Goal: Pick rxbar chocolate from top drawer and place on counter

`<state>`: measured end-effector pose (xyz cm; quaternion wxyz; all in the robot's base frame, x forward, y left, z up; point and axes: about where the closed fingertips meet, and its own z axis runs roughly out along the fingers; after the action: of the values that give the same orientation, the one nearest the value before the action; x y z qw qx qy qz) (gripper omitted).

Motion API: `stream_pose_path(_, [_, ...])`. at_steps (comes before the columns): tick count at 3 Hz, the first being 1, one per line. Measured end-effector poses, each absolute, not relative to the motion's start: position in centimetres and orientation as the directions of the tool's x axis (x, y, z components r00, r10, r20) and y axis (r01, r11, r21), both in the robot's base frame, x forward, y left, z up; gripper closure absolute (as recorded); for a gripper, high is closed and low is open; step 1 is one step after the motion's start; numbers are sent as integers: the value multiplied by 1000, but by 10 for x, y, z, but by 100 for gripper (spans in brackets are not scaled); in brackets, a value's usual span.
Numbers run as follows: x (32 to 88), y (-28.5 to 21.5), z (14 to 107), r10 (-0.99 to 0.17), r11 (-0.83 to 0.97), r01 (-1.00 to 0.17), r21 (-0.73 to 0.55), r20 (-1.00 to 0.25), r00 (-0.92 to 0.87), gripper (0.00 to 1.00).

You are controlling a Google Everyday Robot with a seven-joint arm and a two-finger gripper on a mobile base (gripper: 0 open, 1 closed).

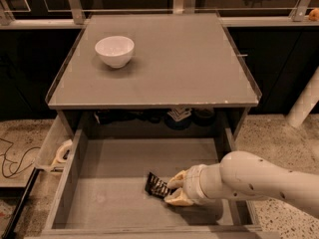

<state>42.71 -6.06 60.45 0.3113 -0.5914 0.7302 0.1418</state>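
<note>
Gripper [171, 189] at the rxbar chocolate [155, 184] in the top drawer [112, 195].
Gripper sits low at the drawer's front right. Its fingers [177, 179] pinch the bar's right end. The bar is held tilted just above the drawer floor, front of centre.

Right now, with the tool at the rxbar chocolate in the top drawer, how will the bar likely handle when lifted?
The rxbar chocolate looks small and flat, so probably light and fairly stiff. The tool meets it only at its right end, so it may pivot or slip. Flat-sided, it should not roll on the top drawer floor.
</note>
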Motion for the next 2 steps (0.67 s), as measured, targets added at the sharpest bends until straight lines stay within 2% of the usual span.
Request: stream_pose_path(2, [431, -77, 651, -770, 260, -935, -242, -635, -50, 100])
